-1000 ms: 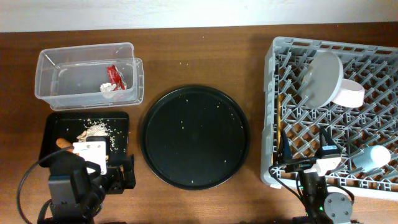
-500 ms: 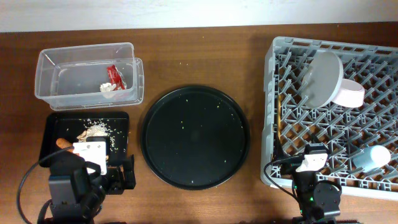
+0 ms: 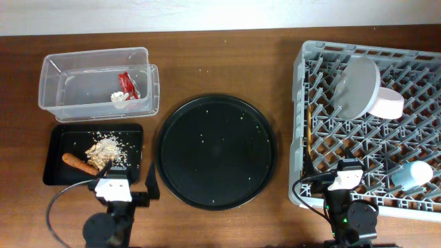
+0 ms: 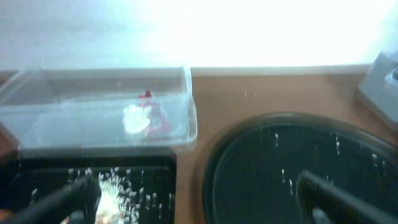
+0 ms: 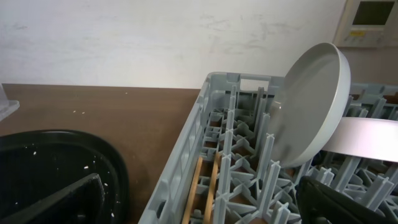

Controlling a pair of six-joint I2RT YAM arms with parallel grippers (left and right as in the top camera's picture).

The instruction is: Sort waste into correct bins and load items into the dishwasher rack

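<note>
The red-and-white wrapper (image 3: 126, 86) lies in the clear tub (image 3: 65, 69), also in the left wrist view (image 4: 148, 117). The carrot (image 3: 79, 163) and beige scraps (image 3: 106, 147) lie in the shallow black tray (image 3: 58, 138). The grey-green plate (image 3: 355, 86) stands on edge in the dishwasher rack (image 3: 324, 52), with the white bowl (image 3: 387, 103) beside it and the blue cup (image 3: 413, 173) at the front right. The two chopsticks (image 5: 207, 185) lie in the rack's left edge. My left gripper (image 3: 127, 186) is open and empty at the table's front edge. My right gripper (image 3: 344, 180) is open and empty at the rack's front edge.
A big round black tray (image 3: 216, 151) with a few crumbs sits in the middle between the bins and the rack. A cable loops from each arm at the front edge. Bare wood runs along the back of the table.
My left arm has turned and moved slightly lower at the black tray's front edge, uncovering the carrot and scraps. My right gripper moved lower at the rack's front edge a second ago and has stayed still since.
</note>
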